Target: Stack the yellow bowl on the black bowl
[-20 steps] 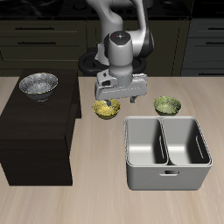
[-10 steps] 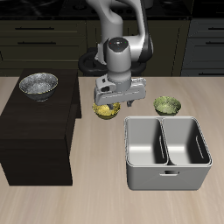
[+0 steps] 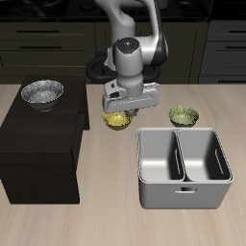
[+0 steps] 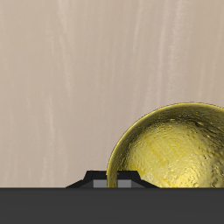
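The gripper (image 3: 118, 112) is being held low over the counter (image 3: 115, 216), directly above the yellow bowl (image 3: 117, 121), which is being only partly covered by the gripper's body in the exterior view. Most of the bowl, with its front rim and glossy inside, is being shown there, below the gripper. The fingers are close together at the bowl's rim, and both fingertips are being shown above a dark edge of the gripper in the wrist view. No contact with the bowl can be confirmed.

In the wrist view, the yellow bowl (image 4: 175, 149) is being seen from above, mouth up, with its mottled golden inside facing the camera and its rim cut off by the frame and by the dark edge. The bowl is standing upright on the bare counter; being round, it is showing no long axis.

The black bowl (image 3: 42, 92) is resting upright on the dark cabinet (image 3: 38, 154), at about 10 o'clock from the yellow bowl and well apart from it. An olive-green bowl (image 3: 184, 116) is sitting at about 3 o'clock from the yellow bowl. A grey two-compartment caddy (image 3: 183, 187) is standing at about 4 o'clock, near the yellow bowl
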Robot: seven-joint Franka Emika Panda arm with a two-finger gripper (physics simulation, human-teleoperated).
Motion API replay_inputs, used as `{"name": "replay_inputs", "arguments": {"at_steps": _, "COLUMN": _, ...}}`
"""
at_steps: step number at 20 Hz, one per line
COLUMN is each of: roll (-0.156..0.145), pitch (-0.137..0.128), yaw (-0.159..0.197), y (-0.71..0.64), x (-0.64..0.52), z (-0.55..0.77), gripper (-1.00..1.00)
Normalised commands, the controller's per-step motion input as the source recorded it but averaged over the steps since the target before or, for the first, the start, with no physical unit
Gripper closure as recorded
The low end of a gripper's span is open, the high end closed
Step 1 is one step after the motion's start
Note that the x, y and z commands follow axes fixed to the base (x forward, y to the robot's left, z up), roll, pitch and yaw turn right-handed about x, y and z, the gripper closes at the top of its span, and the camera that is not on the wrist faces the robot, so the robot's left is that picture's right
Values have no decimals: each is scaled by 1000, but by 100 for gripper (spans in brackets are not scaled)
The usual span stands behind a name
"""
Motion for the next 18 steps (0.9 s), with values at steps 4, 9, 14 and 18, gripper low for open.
{"name": "replay_inputs", "arguments": {"at_steps": 4, "roll": 13, "pitch": -7, "yaw": -8, "y": 19, "x": -20, "z": 77, "gripper": 100}}
{"name": "replay_inputs", "arguments": {"at_steps": 9, "roll": 19, "pitch": -20, "yaw": -27, "y": 8, "x": -43, "z": 295, "gripper": 100}}
{"name": "replay_inputs", "arguments": {"at_steps": 14, "roll": 30, "pitch": -80, "yaw": -47, "y": -42, "x": -53, "z": 619, "gripper": 100}}
{"name": "replay_inputs", "arguments": {"at_steps": 18, "roll": 5, "pitch": -51, "yaw": -63, "y": -117, "x": 80, "z": 608, "gripper": 100}}
